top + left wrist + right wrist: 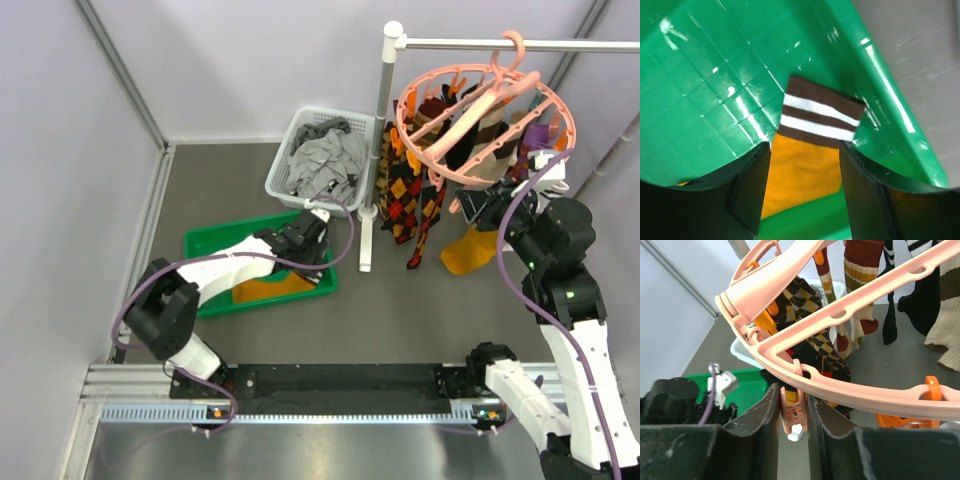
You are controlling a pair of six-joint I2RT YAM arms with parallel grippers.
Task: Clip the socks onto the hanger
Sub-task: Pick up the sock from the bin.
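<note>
A mustard-orange sock (802, 167) with a brown-and-white striped cuff lies in the green tray (705, 90). It also shows in the top view (268, 289). My left gripper (802, 200) is open just above it, with one finger on each side of the sock. The salmon-pink ring hanger (480, 120) hangs from the white rail at the upper right, with several socks on it. My right gripper (792, 392) is below its rim (865, 395). It is shut on a pink clip (791, 412) that hangs from the rim. In the top view the right gripper (478, 205) is at the ring's near edge.
A white basket (283, 150) of grey garments stands behind the green tray (205, 245). The white rail stand's post (375, 150) rises between the basket and the hanger. Argyle socks (410, 200) and an orange sock (468, 252) hang low from the ring. Grey walls enclose the floor.
</note>
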